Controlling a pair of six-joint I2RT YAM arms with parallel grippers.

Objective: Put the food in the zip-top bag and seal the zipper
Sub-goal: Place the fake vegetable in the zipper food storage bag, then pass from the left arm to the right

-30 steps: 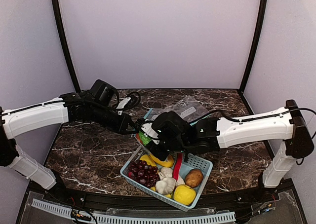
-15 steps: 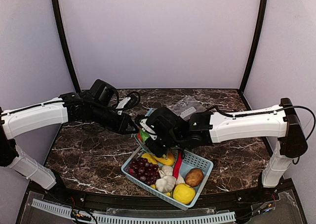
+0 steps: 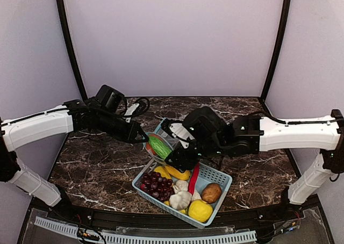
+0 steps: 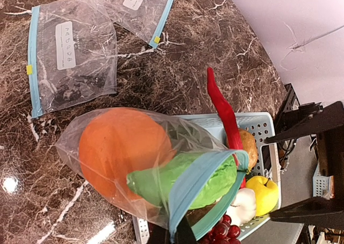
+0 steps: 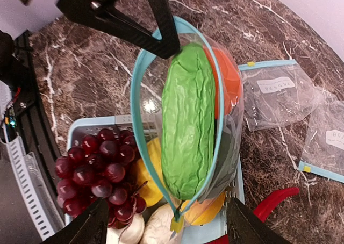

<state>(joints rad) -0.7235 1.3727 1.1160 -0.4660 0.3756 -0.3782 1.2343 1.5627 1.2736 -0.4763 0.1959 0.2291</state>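
The zip-top bag (image 3: 156, 145) hangs open over the basket's far left corner. My left gripper (image 3: 141, 138) is shut on its light blue zipper (image 4: 200, 177) at one end, its dark fingers (image 5: 161, 34) pinching the rim. Inside lie the round orange (image 4: 121, 144) and the light green bumpy gourd (image 5: 188, 123), whose end pokes out at the mouth. A dark shape (image 5: 230, 150) beside the gourd may be the avocado. My right gripper (image 5: 166, 228) stands open just off the bag's mouth, its fingers (image 5: 80, 228) wide on either side of the zipper's far end, holding nothing.
A light blue basket (image 3: 221, 177) under the bag holds purple grapes (image 3: 155, 185), a red chili (image 3: 193, 178), garlic, a lemon and a potato. Two spare clear bags (image 4: 70, 56) (image 4: 145, 2) lie flat on the marble table (image 3: 97, 163) behind.
My right gripper has opened and drawn back to the right from the bag's mouth, leaving the gourd inside. The left gripper still holds the bag in about the same place.
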